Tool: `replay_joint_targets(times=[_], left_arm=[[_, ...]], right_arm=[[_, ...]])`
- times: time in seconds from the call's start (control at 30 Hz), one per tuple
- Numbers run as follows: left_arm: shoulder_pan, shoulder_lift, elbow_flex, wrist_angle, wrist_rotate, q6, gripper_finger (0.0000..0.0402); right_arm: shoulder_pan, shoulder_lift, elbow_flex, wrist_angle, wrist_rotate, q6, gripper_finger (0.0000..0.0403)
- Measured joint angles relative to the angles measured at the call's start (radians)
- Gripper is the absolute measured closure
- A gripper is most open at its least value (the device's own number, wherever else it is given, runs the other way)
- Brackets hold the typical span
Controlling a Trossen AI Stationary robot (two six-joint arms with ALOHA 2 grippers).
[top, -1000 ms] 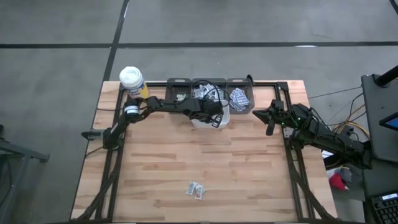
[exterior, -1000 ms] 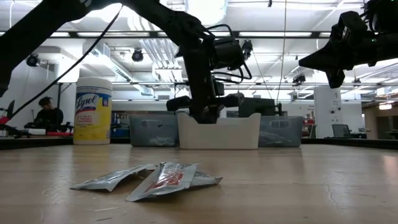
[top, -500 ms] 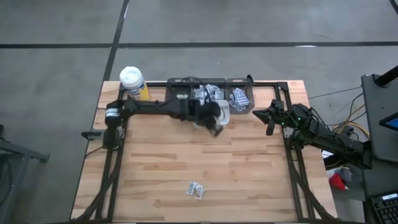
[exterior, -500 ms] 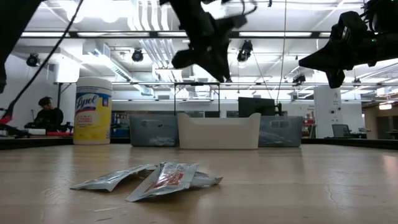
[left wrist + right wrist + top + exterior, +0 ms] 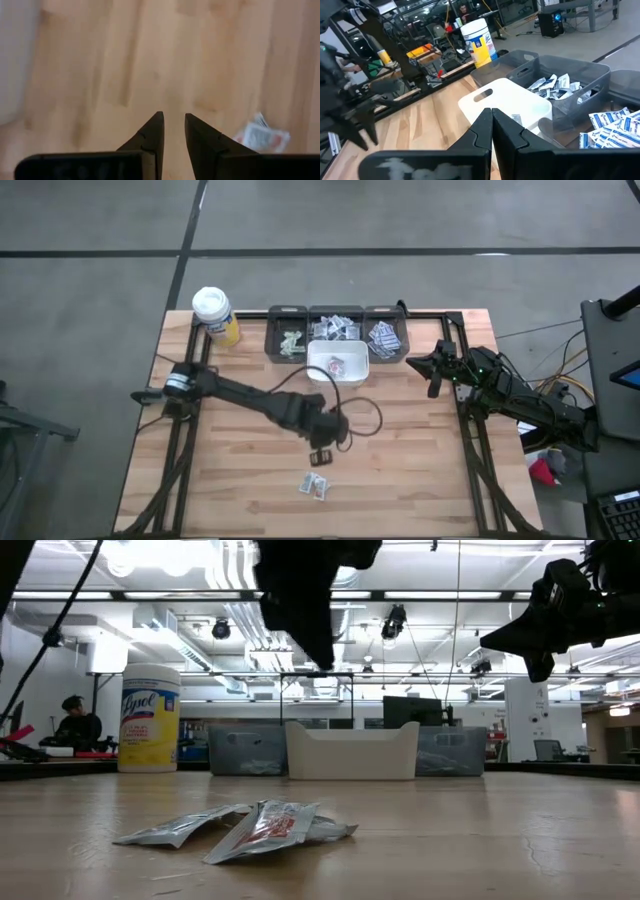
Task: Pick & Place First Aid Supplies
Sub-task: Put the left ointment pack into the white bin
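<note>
Two or three small flat packets (image 5: 315,485) lie on the wooden table near its near edge; one shows red print in the low view (image 5: 250,825) and beside my left fingers in the left wrist view (image 5: 260,137). My left gripper (image 5: 322,453) hangs above the table just beyond them, fingers (image 5: 173,116) slightly open and empty, high above the table in the low view (image 5: 322,660). A white bin (image 5: 338,363) holds one red-printed packet. My right gripper (image 5: 437,370) waits shut (image 5: 492,111) at the table's right side.
Three grey bins (image 5: 289,340), (image 5: 335,328), (image 5: 385,338) with more packets stand along the far edge behind the white bin (image 5: 352,750). A white-lidded yellow bottle (image 5: 215,315) stands at the far left corner. A black frame (image 5: 455,315) runs around the table. Bare wood lies around the loose packets.
My left gripper has risen out of the white bin and swung toward the table's near edge, and now hangs above the table just short of the loose packets. The packets on the table have not moved.
</note>
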Motion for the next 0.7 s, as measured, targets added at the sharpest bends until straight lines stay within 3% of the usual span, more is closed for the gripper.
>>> replay_joint_targets(times=[0.33, 0.53, 0.7], left_arm=[[-0.048, 0.000, -0.139, 0.129, 0.273, 0.046, 0.0331], [-0.083, 0.000, -0.210, 0.270, 0.291, 0.052, 0.0333], [-0.119, 0.000, -0.268, 0.281, 0.301, 0.060, 0.0333]], right_arm=[[0.000, 0.002, 0.000, 0.000, 0.000, 0.000, 0.0394], [0.000, 0.002, 0.000, -0.001, 0.000, 0.000, 0.0394], [0.000, 0.002, 0.000, -0.001, 0.000, 0.000, 0.0394]])
